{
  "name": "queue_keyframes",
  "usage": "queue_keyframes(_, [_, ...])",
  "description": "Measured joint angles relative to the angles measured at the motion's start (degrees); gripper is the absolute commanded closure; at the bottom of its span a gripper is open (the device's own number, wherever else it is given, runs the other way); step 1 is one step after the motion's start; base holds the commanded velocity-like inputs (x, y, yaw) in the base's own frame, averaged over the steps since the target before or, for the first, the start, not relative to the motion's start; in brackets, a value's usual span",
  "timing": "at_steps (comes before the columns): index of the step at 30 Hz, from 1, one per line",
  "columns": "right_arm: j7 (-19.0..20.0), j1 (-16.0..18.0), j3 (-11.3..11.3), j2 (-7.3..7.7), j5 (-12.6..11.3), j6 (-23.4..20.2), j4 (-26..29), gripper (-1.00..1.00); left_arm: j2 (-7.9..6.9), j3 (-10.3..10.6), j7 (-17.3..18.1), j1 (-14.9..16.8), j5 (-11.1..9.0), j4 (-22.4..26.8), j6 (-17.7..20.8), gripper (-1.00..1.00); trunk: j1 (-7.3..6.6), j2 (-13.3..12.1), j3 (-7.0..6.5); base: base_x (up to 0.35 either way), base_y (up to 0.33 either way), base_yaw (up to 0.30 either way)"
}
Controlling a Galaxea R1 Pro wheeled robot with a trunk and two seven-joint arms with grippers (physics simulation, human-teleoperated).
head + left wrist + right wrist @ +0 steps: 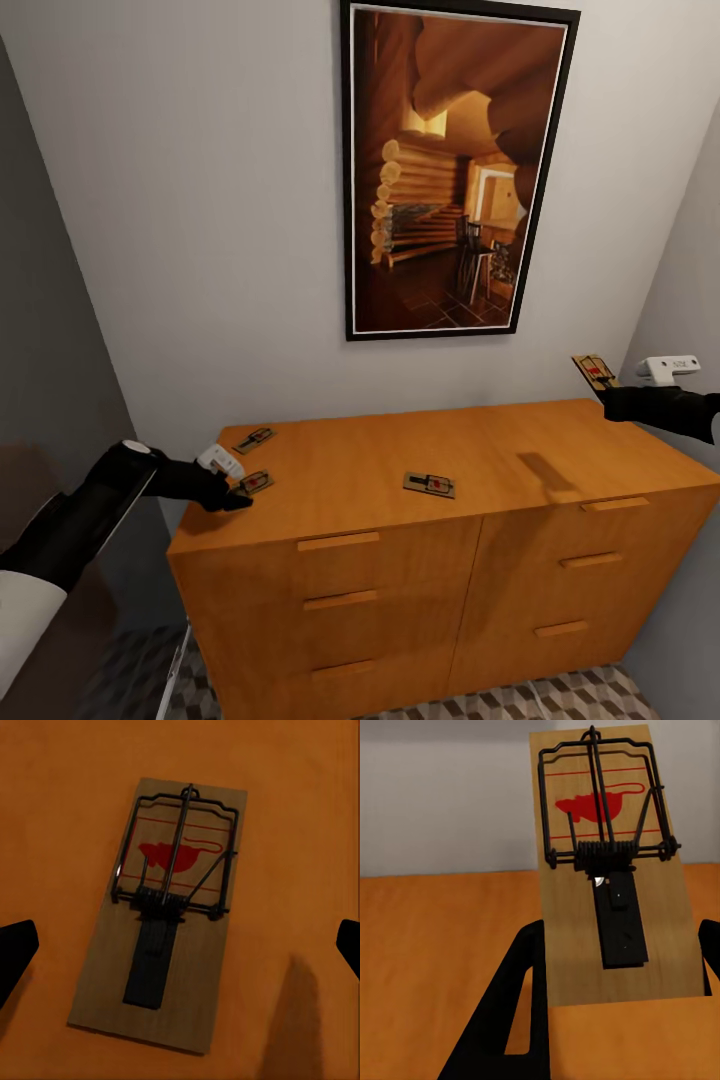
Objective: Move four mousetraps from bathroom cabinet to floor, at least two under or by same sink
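The orange-brown cabinet [520,455] stands against the wall, and three mousetraps lie flat on its top. One mousetrap [254,439] is at the back left, another [256,483] at the front left and a third [429,485] near the middle. My left gripper [240,494] hovers open at the front-left mousetrap [161,915], a finger [15,952] on either side and clear of it. Above the cabinet's right end, my right gripper [608,392] is shut on a fourth mousetrap [596,373], held tilted up [611,870] between the black fingers [521,1005].
A large framed picture [455,165] hangs on the pale wall above the cabinet. A grey wall [50,330] closes in on the left and another wall [690,300] on the right. Cube-patterned floor tiles [560,695] show below the drawer fronts [385,600].
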State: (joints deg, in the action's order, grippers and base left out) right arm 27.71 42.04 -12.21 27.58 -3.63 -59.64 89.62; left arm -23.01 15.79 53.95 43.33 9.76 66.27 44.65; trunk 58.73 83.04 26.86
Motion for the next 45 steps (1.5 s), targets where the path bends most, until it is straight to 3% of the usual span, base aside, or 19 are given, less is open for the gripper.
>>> queue_keyframes(8, [0.0, 0.0, 0.0, 0.04, 0.0, 0.0, 0.0, 1.00, -0.05, 0.9, 0.1, 0.0, 0.0, -0.1, 0.1, -1.00, 0.00, 0.0, 0.00, 0.000, 0.000, 0.000])
queue_keyframes(37, [0.0, 0.0, -0.1, 0.09, 0.0, 0.0, 0.0, 1.00, -0.89, 1.0, 0.1, 0.0, -0.4, -0.2, 0.7, -1.00, 0.00, 0.0, 0.00, 0.000, 0.000, 0.000])
queue_keyframes(45, [0.0, 0.0, -0.1, 0.09, 0.0, 0.0, -0.1, 1.00, -1.78, 0.9, 0.3, 0.0, -0.7, -1.2, 0.8, -1.00, 0.00, 0.0, 0.00, 0.000, 0.000, 0.000])
